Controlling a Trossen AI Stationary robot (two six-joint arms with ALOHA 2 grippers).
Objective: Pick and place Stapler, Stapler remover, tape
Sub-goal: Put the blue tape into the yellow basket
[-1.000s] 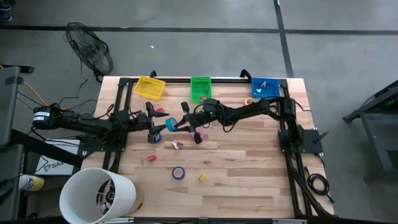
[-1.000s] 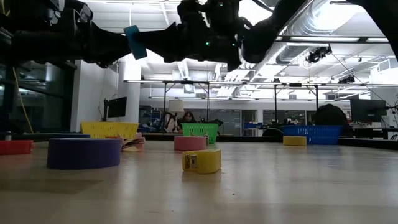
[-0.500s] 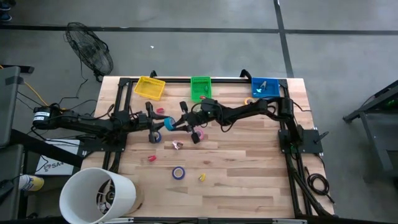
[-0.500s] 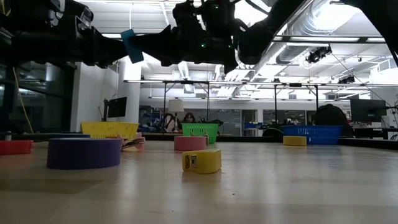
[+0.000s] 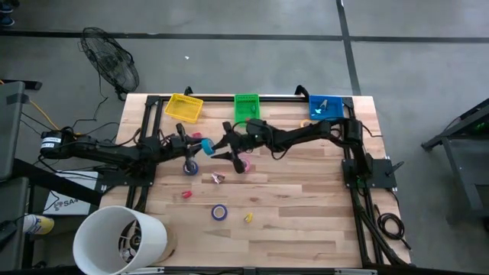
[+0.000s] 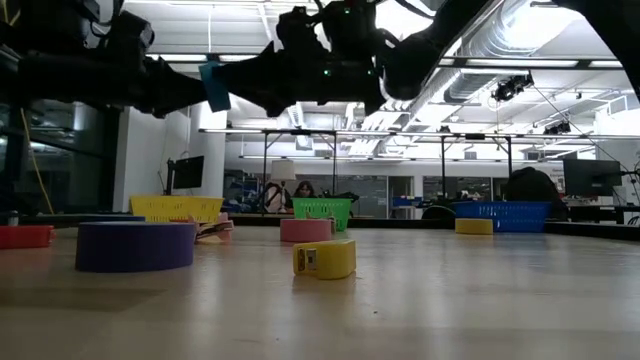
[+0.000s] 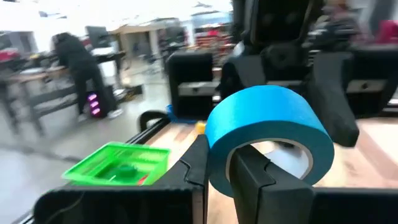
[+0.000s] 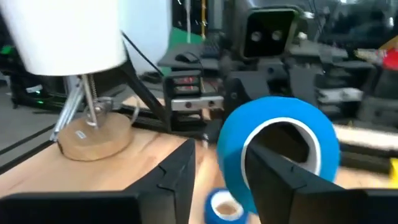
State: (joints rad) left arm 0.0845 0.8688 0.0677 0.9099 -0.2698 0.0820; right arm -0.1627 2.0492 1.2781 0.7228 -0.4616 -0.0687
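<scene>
High view shows both grippers meeting above the counter (image 5: 306, 206) just toward 12 o'clock of its middle, left gripper (image 5: 200, 145) reaching from 9 o'clock and right gripper (image 5: 218, 148) from 3 o'clock, a blue tape roll (image 5: 207, 148) between them. The left jaws are clamped across the blue roll's wall and hold it aloft, while the right jaws are opening to let go of it. Purple tape (image 6: 136, 246), pink tape (image 6: 306, 230) and yellow tape (image 6: 324, 259) lie on the counter below.
</scene>
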